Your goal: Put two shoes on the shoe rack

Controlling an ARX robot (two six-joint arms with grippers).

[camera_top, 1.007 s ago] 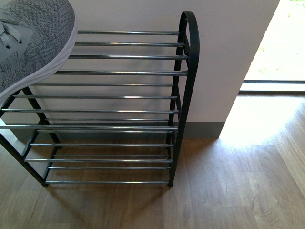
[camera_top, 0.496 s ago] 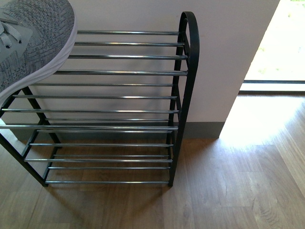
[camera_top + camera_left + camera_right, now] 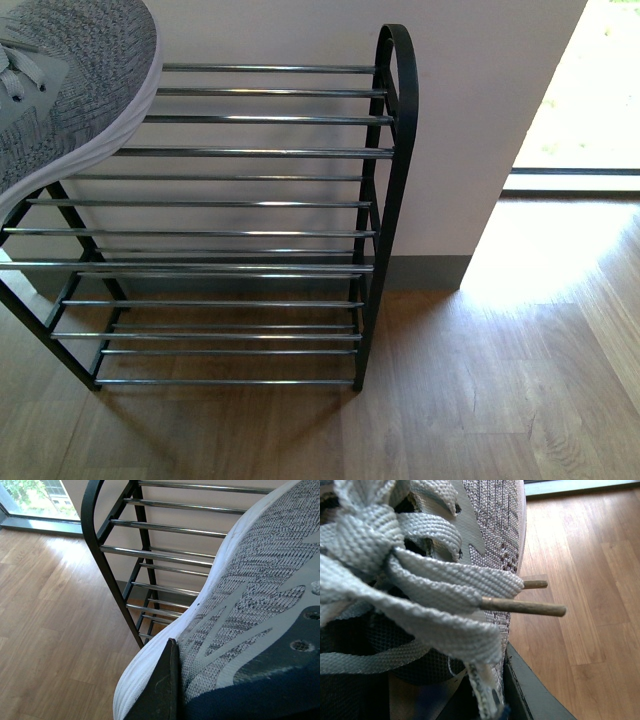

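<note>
We are finding the shoe rack [image 3: 385, 200] standing against a pale wall [image 3: 470, 120] on the wooden floor [image 3: 500, 390], its chrome rods running across between black end frames; the shelves in view are carrying nothing that sits fully on them. The first shoe [image 3: 80, 70], grey knit with a thick white sole, is showing at ten o'clock in the front view, its sole lying over the left ends of the top shelf's rods; we cannot tell whether it is touching them. In the left wrist view the left gripper [image 3: 205, 690] is grasping this shoe at the navy heel collar; one dark finger [image 3: 162, 690] is pressing against the outer side by the white sole, the other finger is hidden, and the rack's end frame is standing just beyond the shoe. The right gripper [image 3: 465, 700] is clamping the second shoe [image 3: 492, 525], which is filling the right wrist view with its light grey laces [image 3: 420, 585] and two brown lace tips [image 3: 525, 606]; only the dark edge of one finger [image 3: 532, 695] is showing beside the shoe's wall, with bare floor beyond it; this shoe is lying outside the front view. Bright daylight is falling on the floor at two o'clock of the rack.
</note>
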